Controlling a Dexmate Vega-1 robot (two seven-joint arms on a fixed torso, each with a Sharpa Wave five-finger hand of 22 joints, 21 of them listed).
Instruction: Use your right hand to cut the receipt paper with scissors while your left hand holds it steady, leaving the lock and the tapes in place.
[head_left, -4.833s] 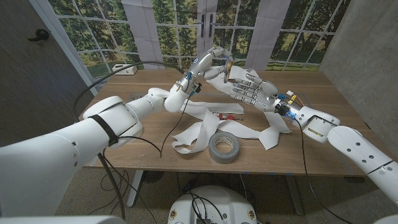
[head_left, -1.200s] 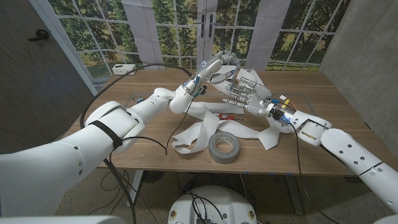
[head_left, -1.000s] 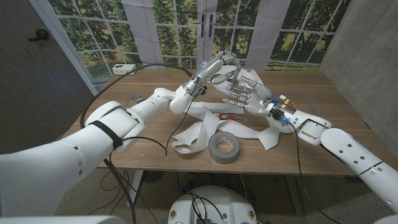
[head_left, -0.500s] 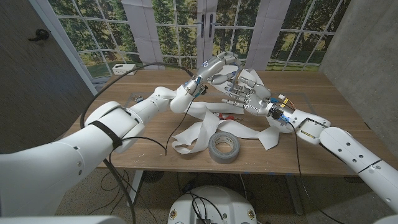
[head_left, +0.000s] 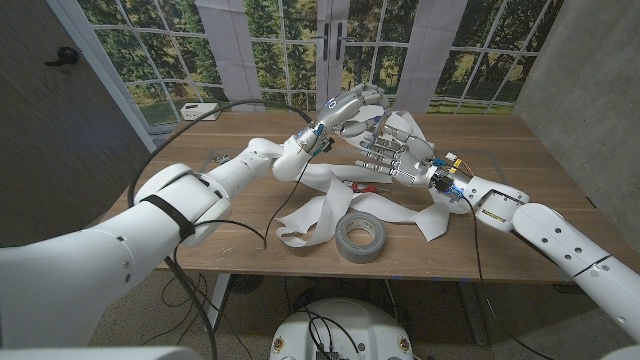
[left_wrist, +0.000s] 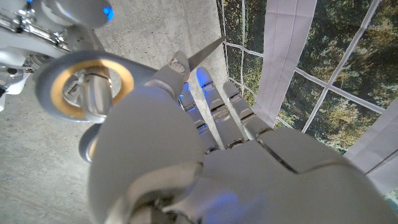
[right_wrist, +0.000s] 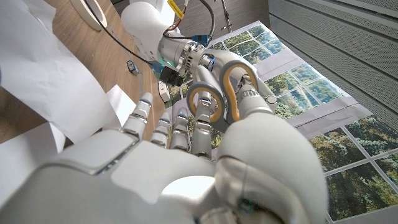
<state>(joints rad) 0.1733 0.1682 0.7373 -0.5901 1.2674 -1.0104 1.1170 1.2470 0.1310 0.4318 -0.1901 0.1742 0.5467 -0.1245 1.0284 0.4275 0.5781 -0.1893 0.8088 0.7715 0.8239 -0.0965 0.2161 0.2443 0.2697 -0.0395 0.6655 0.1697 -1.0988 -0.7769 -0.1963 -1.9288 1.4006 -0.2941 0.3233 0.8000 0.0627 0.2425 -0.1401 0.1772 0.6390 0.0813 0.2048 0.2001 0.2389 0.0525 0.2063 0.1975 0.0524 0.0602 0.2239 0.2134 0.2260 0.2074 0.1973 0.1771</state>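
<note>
— Where was the paper (head_left: 318, 212)?

— Strewn in loose white loops across the middle of the wooden bench (head_left: 520, 170). One end lay just behind a grey tape (head_left: 358, 238) roll near the front edge. Another stretch rose off the bench behind the two hands, at the far side.

— And the hands themselves?

— Both were raised above the bench's far middle, close together. The left hand (head_left: 350, 106) was nearer the window. The right hand (head_left: 392, 152) was just beside it, its palm turned to the head camera.

— Who had the scissors (right_wrist: 211, 99)?

— The right wrist camera showed the two grey handle loops, lined in yellow, ringed around the thumb side of the right hand. That hand held them there. Its other fingers (right_wrist: 163, 127) reached out straight and side by side, towards the left wrist.

— Was the left hand gripping anything?

— Hard to say. From its own wrist camera its fingers (left_wrist: 214, 115) lay stretched out together, with a thin blade tip showing just past them and one yellow-lined loop off to the side. Whether those fingers pinched the blade or the paper could not be told.

— Were the scissors on the paper?

— The pictures did not show blade meeting paper. The tool hung in the air between the two hands, above the strip on the bench.
</note>
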